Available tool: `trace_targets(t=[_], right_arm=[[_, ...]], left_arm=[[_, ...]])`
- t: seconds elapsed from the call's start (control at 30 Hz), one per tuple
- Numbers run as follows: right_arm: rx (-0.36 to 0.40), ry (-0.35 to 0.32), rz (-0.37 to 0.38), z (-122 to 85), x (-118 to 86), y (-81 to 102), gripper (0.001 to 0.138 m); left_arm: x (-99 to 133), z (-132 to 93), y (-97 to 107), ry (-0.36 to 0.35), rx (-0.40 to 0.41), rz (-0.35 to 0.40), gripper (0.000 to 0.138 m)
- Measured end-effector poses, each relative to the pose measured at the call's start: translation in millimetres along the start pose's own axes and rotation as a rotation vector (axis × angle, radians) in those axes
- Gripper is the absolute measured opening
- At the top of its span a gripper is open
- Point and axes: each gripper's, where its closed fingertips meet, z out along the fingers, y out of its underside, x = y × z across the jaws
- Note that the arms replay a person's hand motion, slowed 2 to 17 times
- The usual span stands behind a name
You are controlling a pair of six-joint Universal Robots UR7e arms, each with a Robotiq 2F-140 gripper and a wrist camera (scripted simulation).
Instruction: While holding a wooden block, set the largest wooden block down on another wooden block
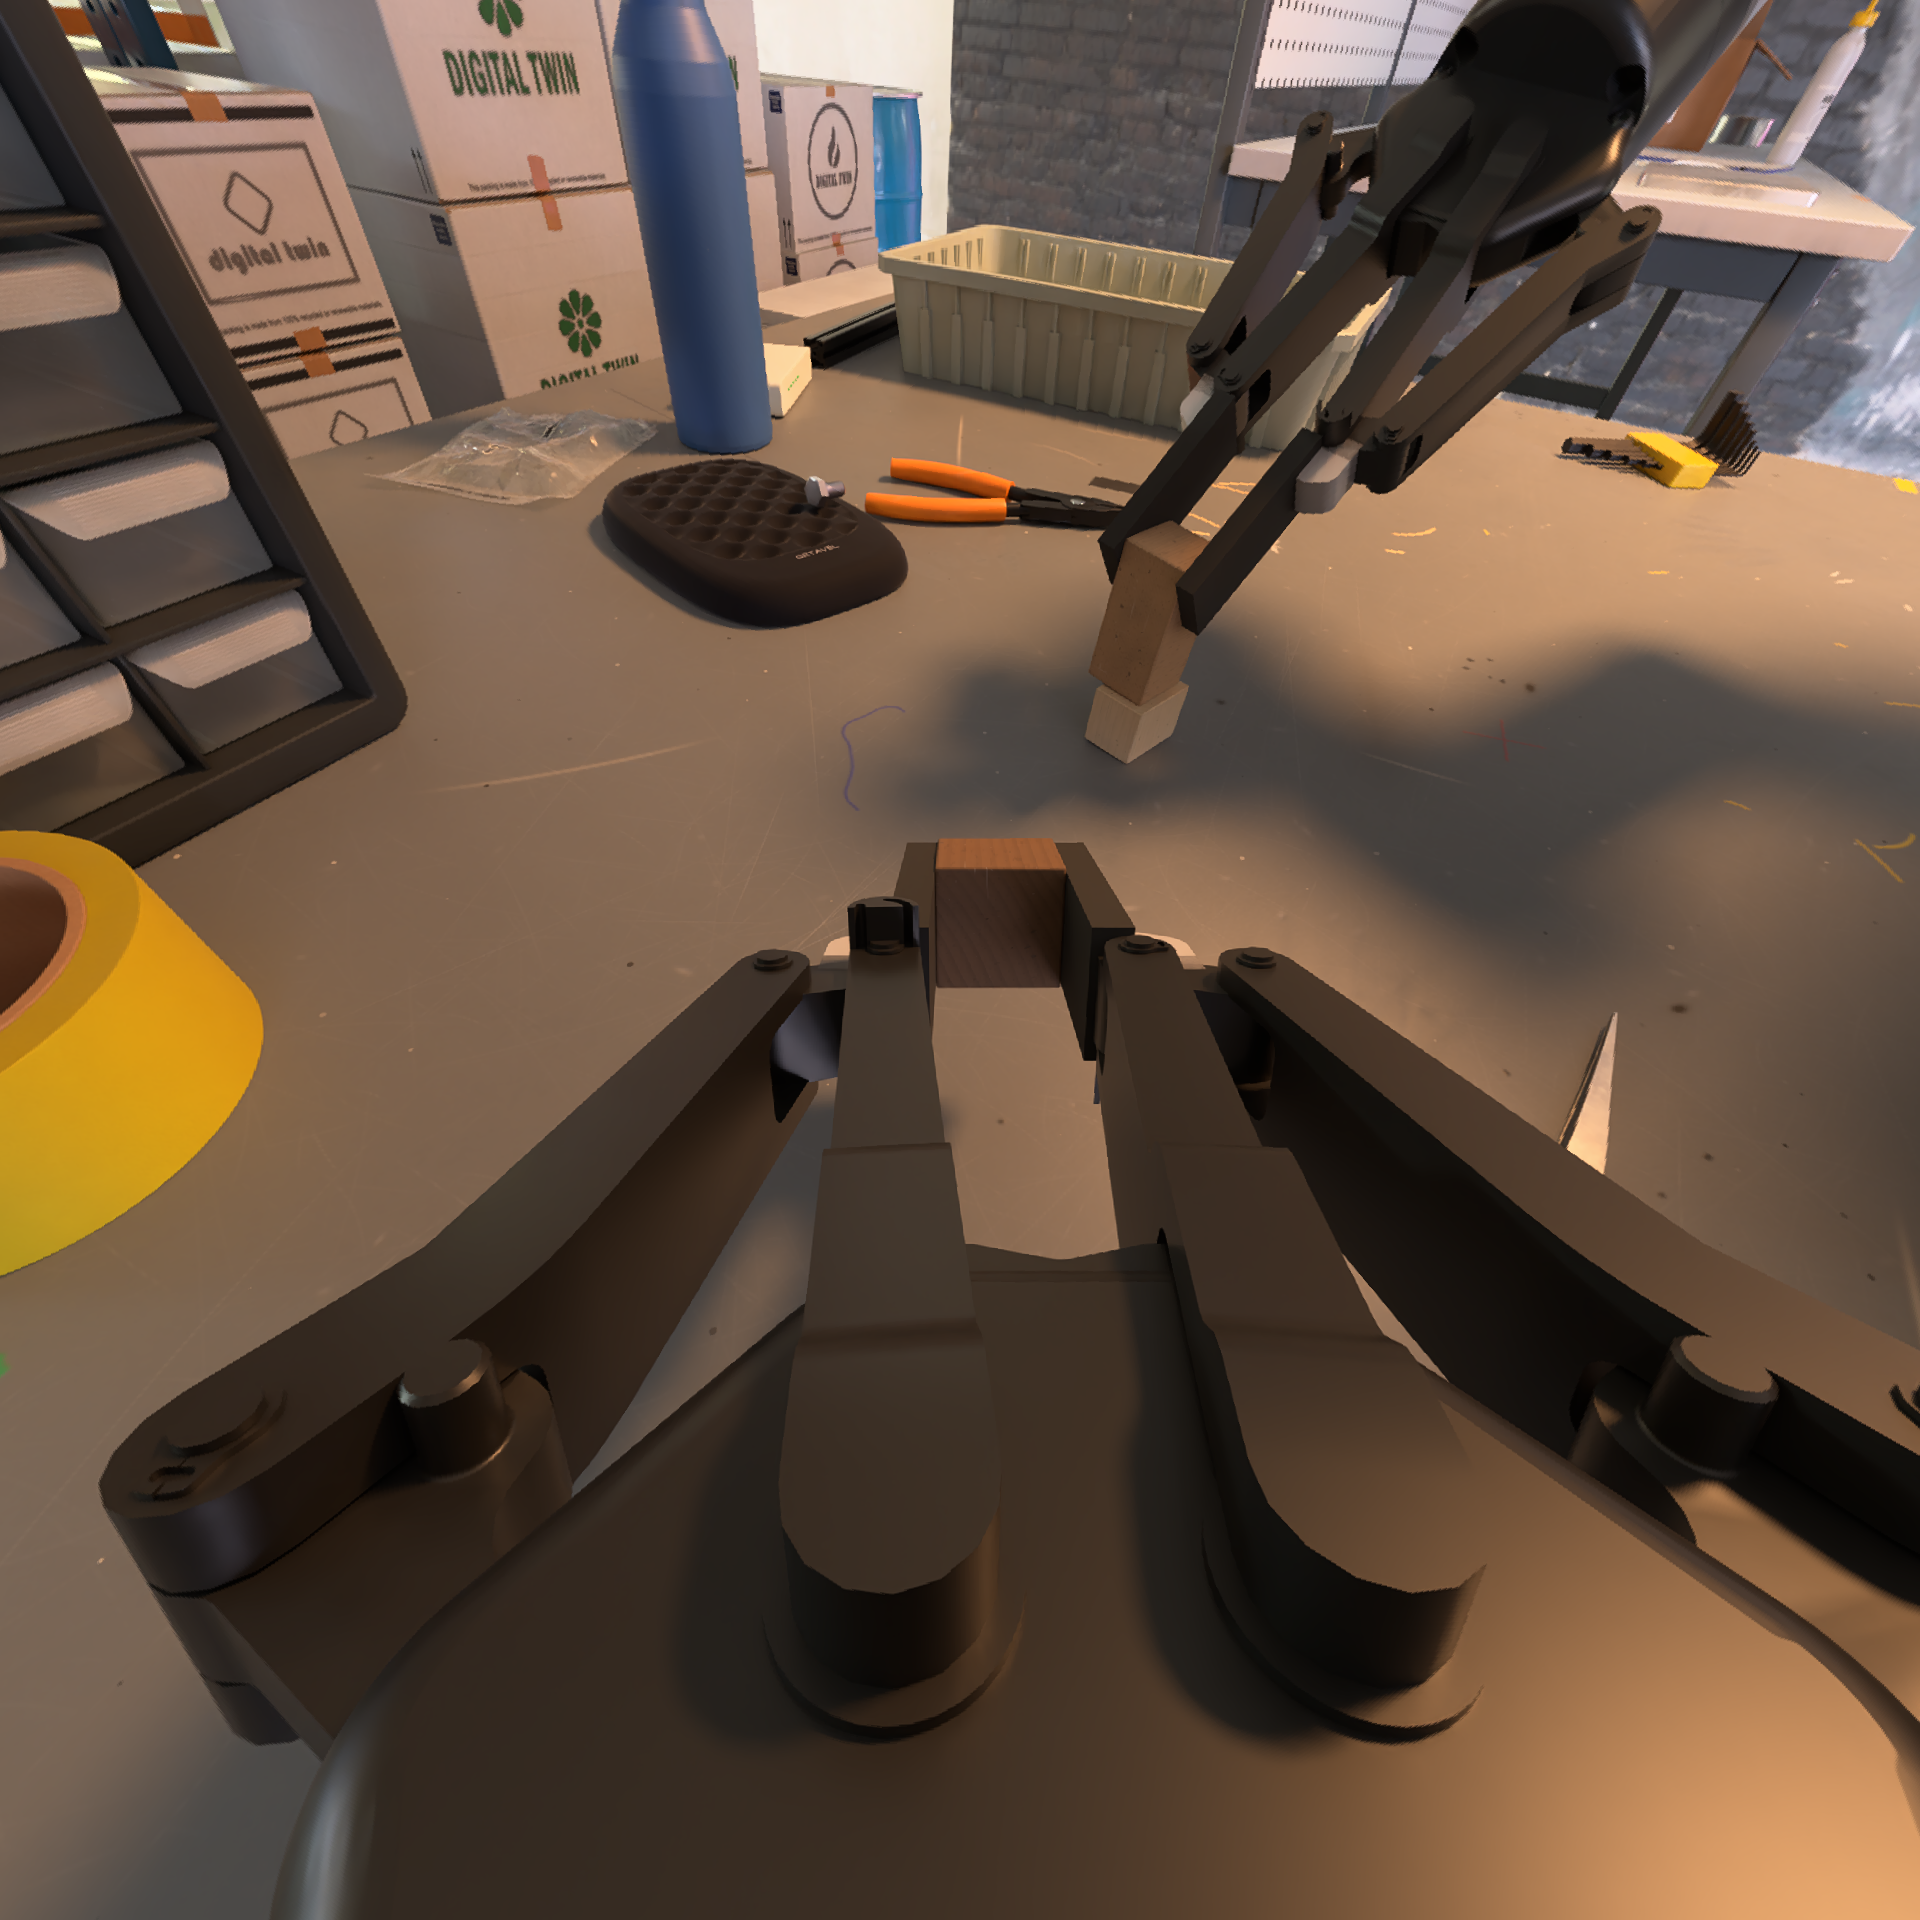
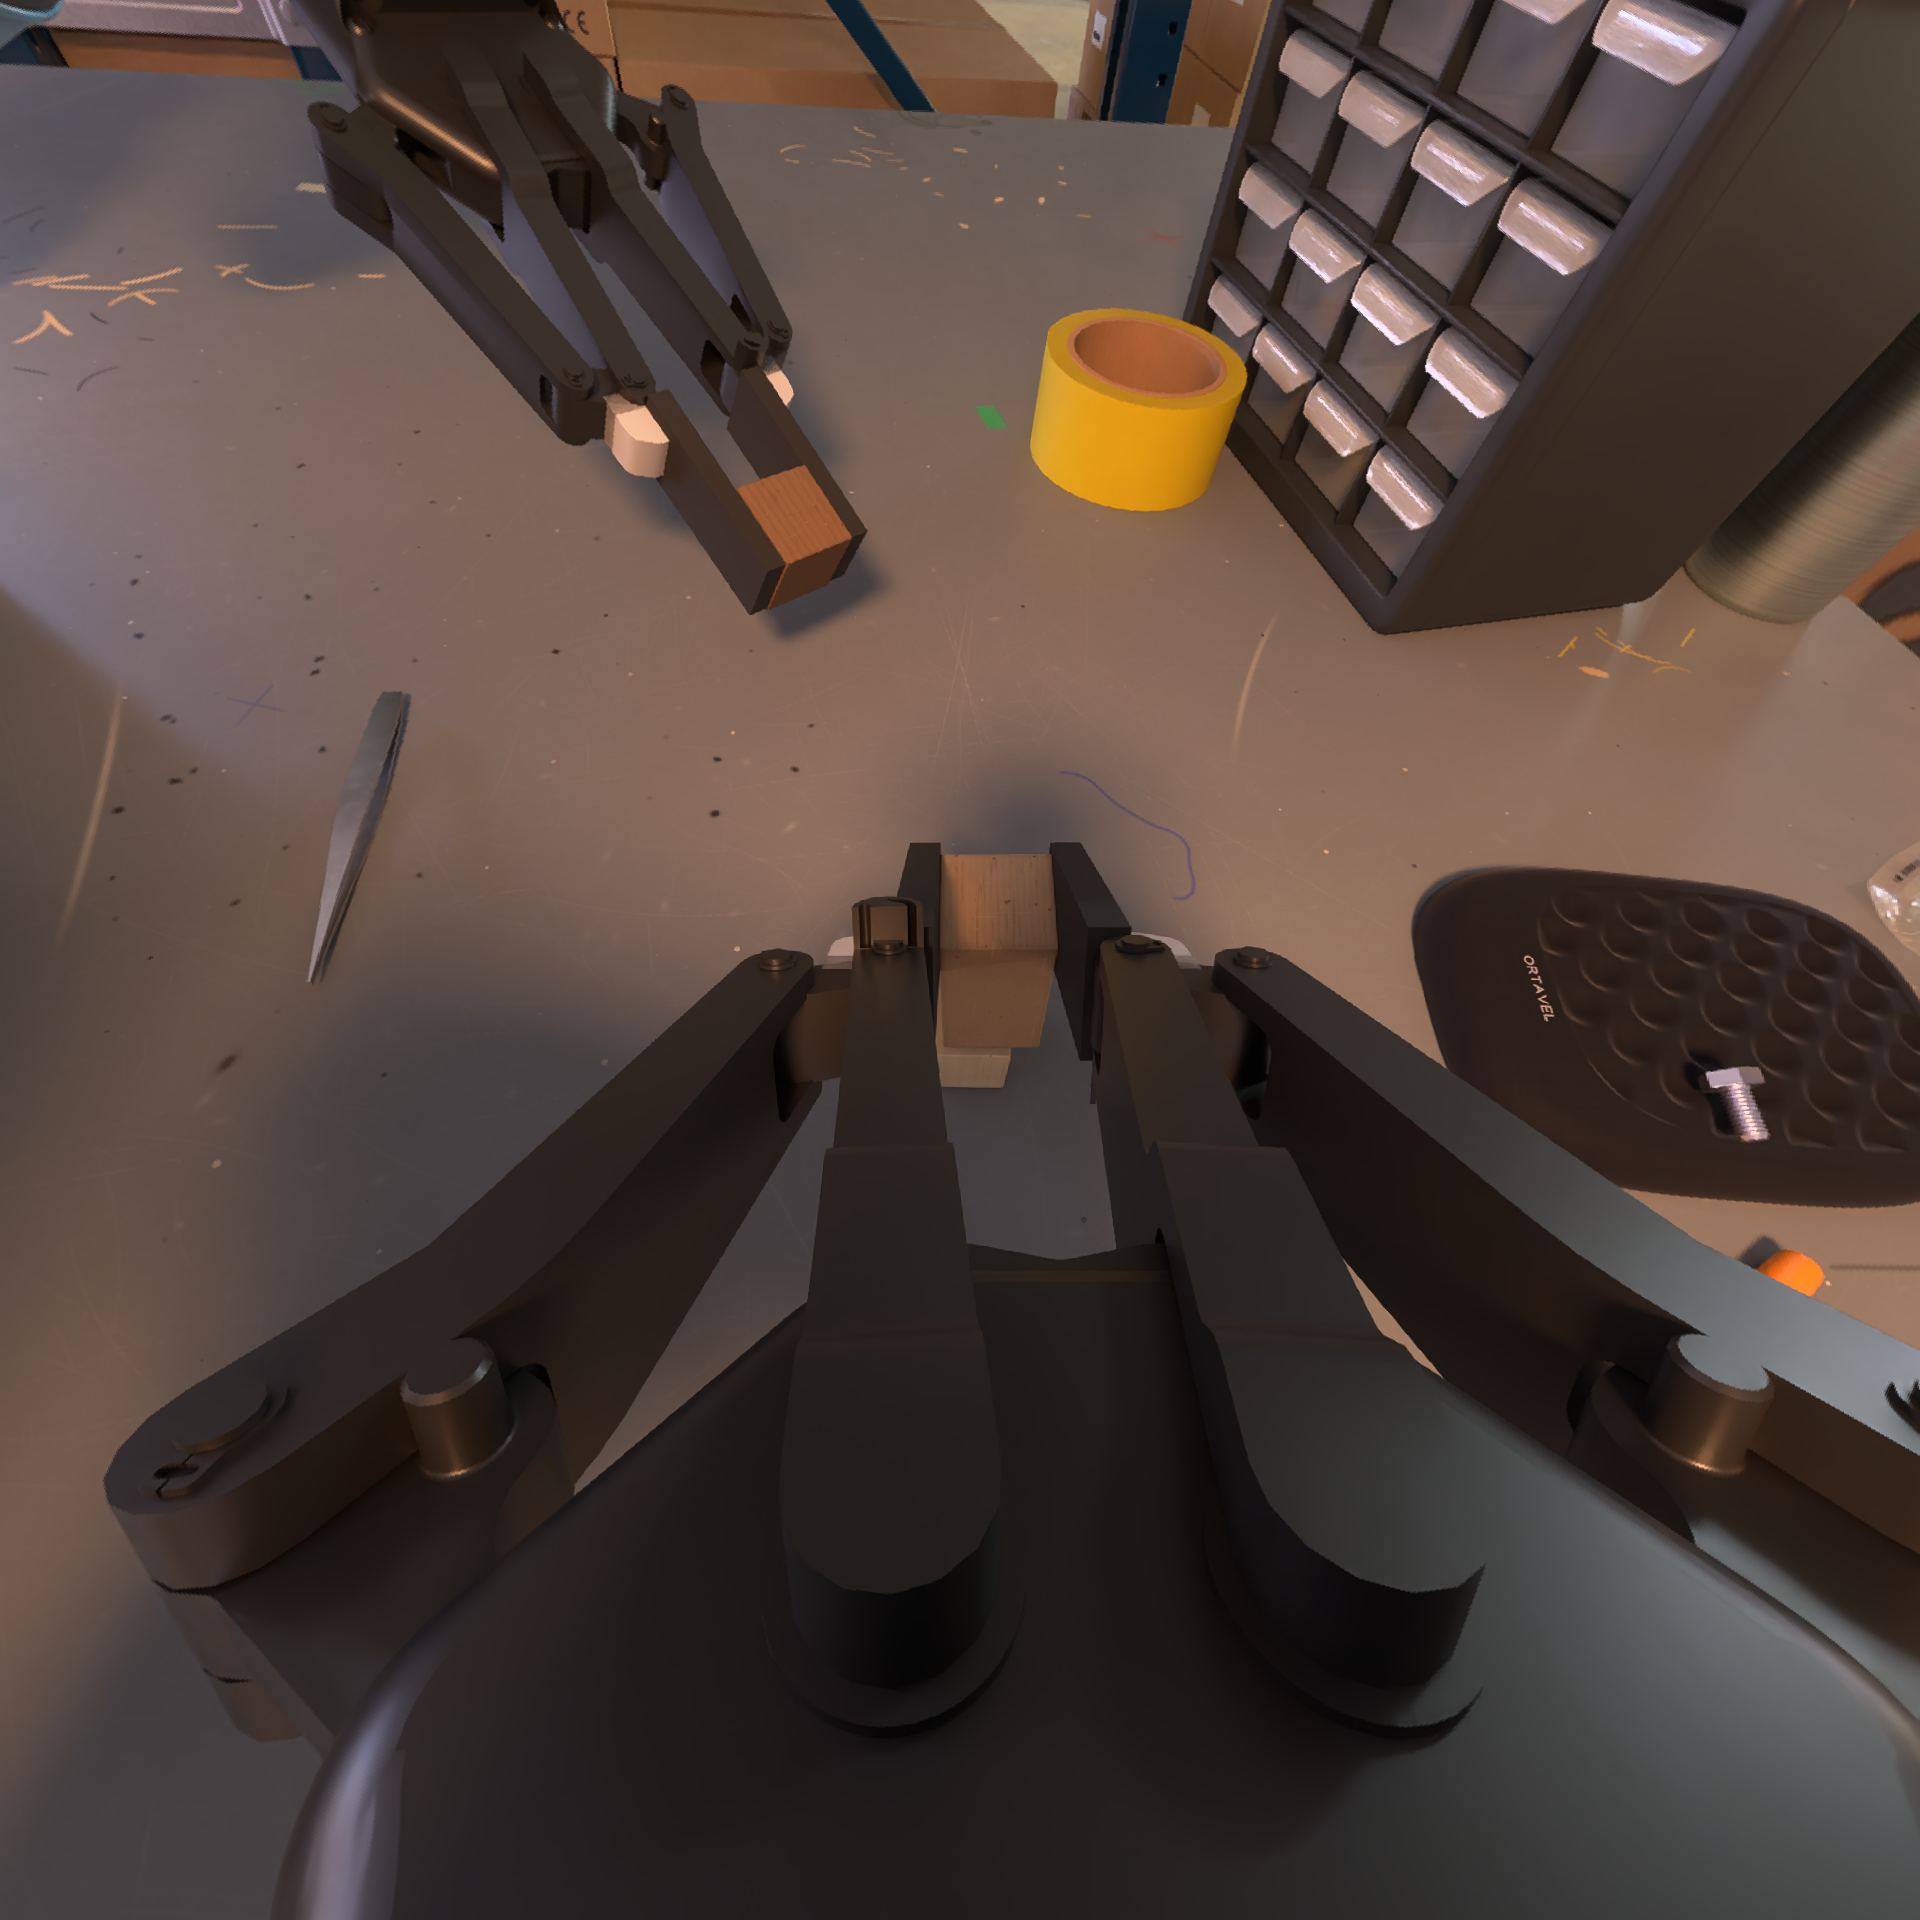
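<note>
Right up close, the left gripper (image 1: pixel 1000 914) is pinching a small dark brown block (image 1: pixel 1000 909) between its two black fingers. From the other side you can see that block (image 2: pixel 798 538) held up off the grey table (image 2: pixel 623 790), with its shadow just under it. Across the table, the right gripper (image 1: pixel 1148 582) is squeezing the big tan block (image 1: pixel 1143 613), the largest one. The big block is tipped a bit, and its bottom end sits on a little pale block (image 1: pixel 1132 719) that rests on the table. Looking along the right gripper's own fingers (image 2: pixel 997 914), the big tan block (image 2: pixel 992 945) fills the space between them, and the pale block (image 2: pixel 975 1068) peeks out under it. The two grippers are well apart. A yellow roll of tape (image 2: pixel 1138 410) stands near a dark cabinet of little drawers (image 2: pixel 1455 291). A black bumpy mat (image 2: pixel 1683 1039) lies on the table with a silver bolt (image 2: pixel 1737 1103) on top of it. Orange pliers (image 1: pixel 987 494) lie beside the mat, and a tall blue bottle (image 1: pixel 696 229) stands behind it. A tan plastic bin (image 1: pixel 1039 312) sits farther back, by some white boxes (image 1: pixel 499 156). Thin silver tweezers (image 2: pixel 358 831) lie flat on the table by themselves.
</note>
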Motion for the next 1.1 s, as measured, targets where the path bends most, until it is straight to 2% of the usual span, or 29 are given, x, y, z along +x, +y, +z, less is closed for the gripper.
trace_targets(t=[0.37, 0.67, 1.1], right_arm=[[-0.002, 0.004, 0.004, -0.1, -2.4, 1.0, 0.034], [-0.008, -0.002, 0.047, 4.2, 1.5, 7.9, 0.041], [-0.095, -0.032, 0.104, 22.3, 2.9, 29.7, 0.054]], left_arm=[[-0.1, 0.0, 0.0, 0.000, 0.000, -0.002, 0.029], [0.2, 0.3, 0.3, 0.000, -0.003, 0.000, 0.029], [1.0, 0.6, 0.7, -0.003, -0.007, 0.010, 0.029]])
